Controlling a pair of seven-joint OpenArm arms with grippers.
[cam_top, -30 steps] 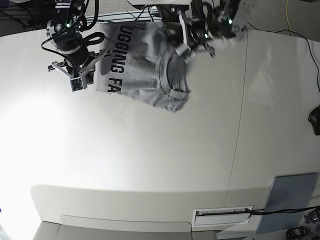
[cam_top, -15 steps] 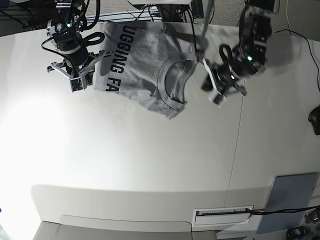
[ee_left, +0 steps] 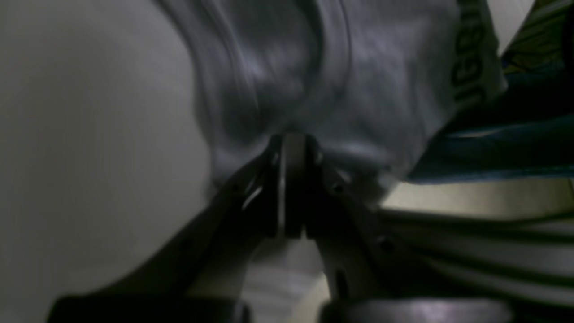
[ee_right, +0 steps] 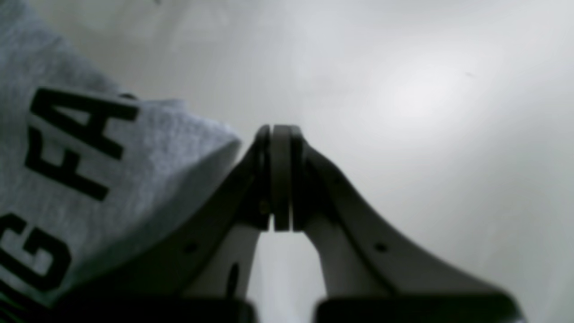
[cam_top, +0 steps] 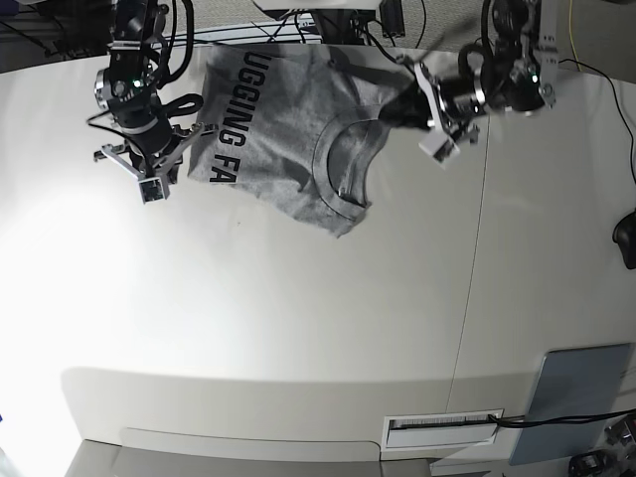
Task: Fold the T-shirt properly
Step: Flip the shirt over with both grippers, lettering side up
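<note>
Above the heather-grey cotton T-shirt (cam_top: 288, 129) bunched at the white table's (cam_top: 298, 318) far edge, the left pincer (ee_left: 291, 148) moves shut and empty, while the right pincer (ee_right: 276, 134) hovers closed and empty beside its lettered edge.

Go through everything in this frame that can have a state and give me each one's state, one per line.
T-shirt: unfolded and bunched on the table, lettering side up, neck opening showing, held by neither gripper.
Left gripper: shut, empty, above the T-shirt.
Right gripper: shut, empty, beside the T-shirt's lettered edge and not gripping it.
Table: white, bearing the T-shirt at its far edge.
</note>
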